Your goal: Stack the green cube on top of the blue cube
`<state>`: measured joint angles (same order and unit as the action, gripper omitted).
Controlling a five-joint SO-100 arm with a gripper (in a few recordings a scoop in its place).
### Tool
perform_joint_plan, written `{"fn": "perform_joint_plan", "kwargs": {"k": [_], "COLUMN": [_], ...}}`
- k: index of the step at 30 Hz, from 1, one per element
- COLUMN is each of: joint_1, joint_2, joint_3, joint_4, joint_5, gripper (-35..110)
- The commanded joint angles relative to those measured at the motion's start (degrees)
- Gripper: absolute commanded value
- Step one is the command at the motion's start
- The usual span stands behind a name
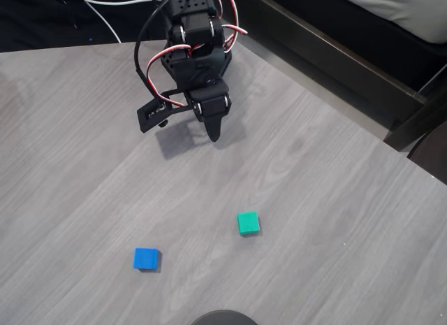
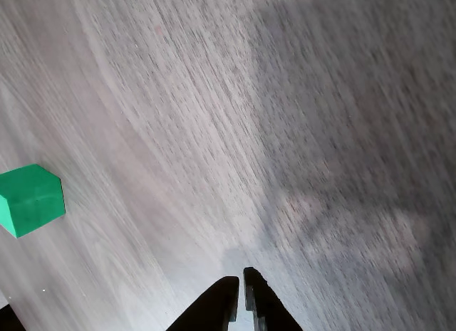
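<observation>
In the overhead view the green cube (image 1: 248,223) lies flat on the grey wood table (image 1: 335,220), a little right of centre. The blue cube (image 1: 147,258) rests on the table to its lower left, a good gap apart. My black gripper (image 1: 214,135) hangs above the table well behind both cubes, tip pointing toward them. The wrist view has the gripper (image 2: 240,281) shut, its fingertips almost touching with nothing between them. There the green cube (image 2: 30,199) sits at the left edge, far from the tips.
A dark bar (image 1: 328,52) runs diagonally past the table's upper right edge. A dark round object (image 1: 223,318) pokes in at the bottom edge. A white cable lies to the left of the arm, past the table's back edge.
</observation>
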<state>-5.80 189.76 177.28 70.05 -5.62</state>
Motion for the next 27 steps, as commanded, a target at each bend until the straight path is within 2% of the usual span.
{"fn": "perform_joint_plan", "kwargs": {"k": [1, 27], "joint_1": [0.3, -0.5], "joint_2": [1.5, 1.5], "joint_3": [0.1, 0.1], "joint_4": [0.8, 0.8], "joint_5": [0.3, -0.1], "gripper": [0, 0]}}
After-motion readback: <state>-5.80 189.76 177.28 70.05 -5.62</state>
